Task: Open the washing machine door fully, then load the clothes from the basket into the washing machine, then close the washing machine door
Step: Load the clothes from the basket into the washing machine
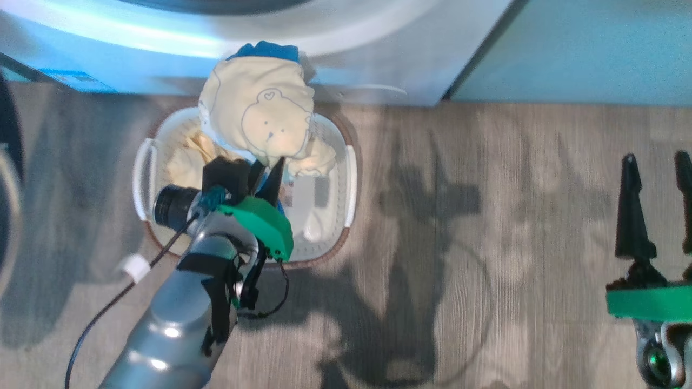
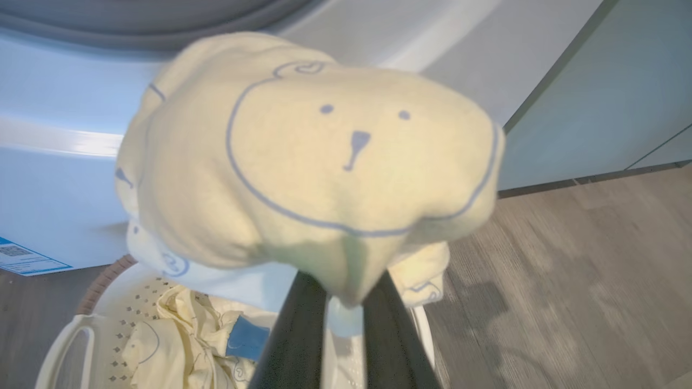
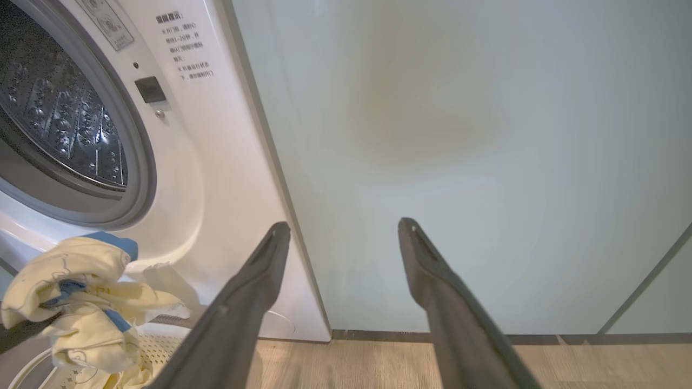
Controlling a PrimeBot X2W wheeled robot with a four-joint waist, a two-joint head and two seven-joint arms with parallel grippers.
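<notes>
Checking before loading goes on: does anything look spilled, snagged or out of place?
Nothing stands out. The left tool holds a pale yellow garment above the basket, the other clothes lie inside it, and the washing machine drum stands open.

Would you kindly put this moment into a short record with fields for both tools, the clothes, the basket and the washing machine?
left tool: shut on a pale yellow bear-print garment, held above the basket
right tool: open, holding nothing, facing the pale green cabinet
basket: on the wooden floor before the washing machine, more yellow clothes inside
washing machine: opening uncovered, steel drum visible
</notes>
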